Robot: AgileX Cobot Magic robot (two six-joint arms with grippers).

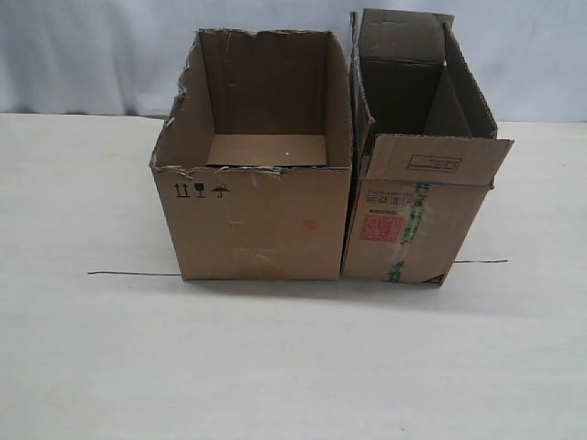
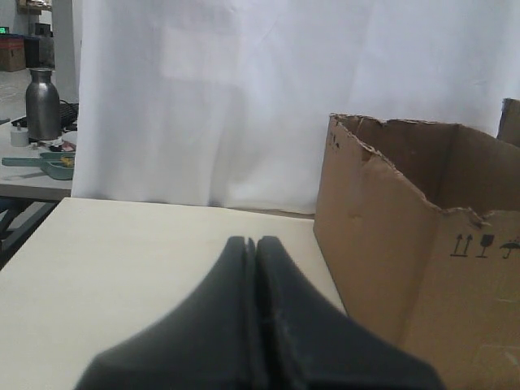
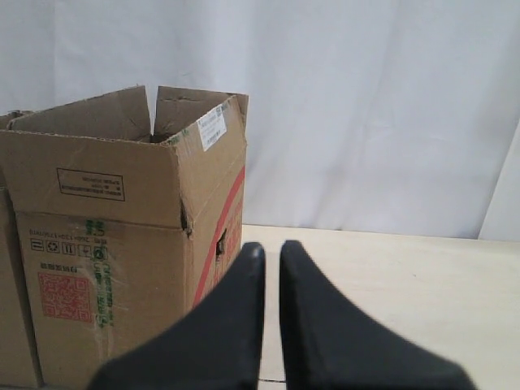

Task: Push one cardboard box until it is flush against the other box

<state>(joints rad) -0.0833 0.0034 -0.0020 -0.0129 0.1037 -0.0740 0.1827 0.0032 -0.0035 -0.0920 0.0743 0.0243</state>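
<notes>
The cardboard box (image 1: 413,229), narrow and tall with a red square print and green-printed tape, stands on the right of the table. Its side meets the other box (image 1: 257,220), the wider carton with torn rims and black symbols; no gap shows along their fronts. No gripper appears in the exterior view. In the left wrist view my left gripper (image 2: 252,241) is shut and empty, apart from the other box (image 2: 406,260). My right gripper (image 3: 272,248) has a narrow slit between its fingers, holds nothing, and points level, well back from the boxes.
A thin black line (image 1: 128,273) runs across the pale table (image 1: 293,367) under both boxes. White curtain hangs behind. A side table beyond the left table edge carries a metal bottle (image 2: 42,104) and a teal tray (image 2: 57,166).
</notes>
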